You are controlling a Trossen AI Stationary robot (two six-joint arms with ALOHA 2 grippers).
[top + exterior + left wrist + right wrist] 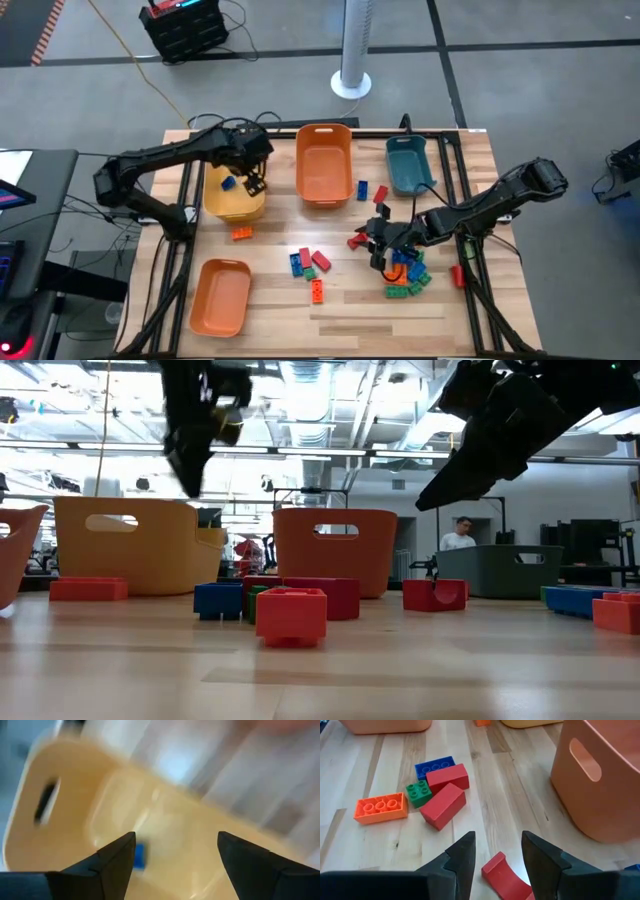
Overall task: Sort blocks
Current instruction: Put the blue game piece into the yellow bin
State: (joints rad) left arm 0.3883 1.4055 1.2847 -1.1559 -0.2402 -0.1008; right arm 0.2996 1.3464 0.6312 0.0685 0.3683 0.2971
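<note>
- Wooden surface [270,320] sitting on a grey floor [500,25], black frame rails running along its sides.
- Yellow bin [236,203] standing at the far left of the surface; large orange bin [323,163] just to its right; teal bin [407,164] further right, at the far edge.
- Smaller orange bin [220,296] lying at the near left corner.
- White pole on a round base [354,60] standing on the floor beyond the surface.
- Black equipment case [185,27] sitting on the floor at far left, cables trailing from it.
- Person in a white top [460,535] showing in the room behind.
</note>
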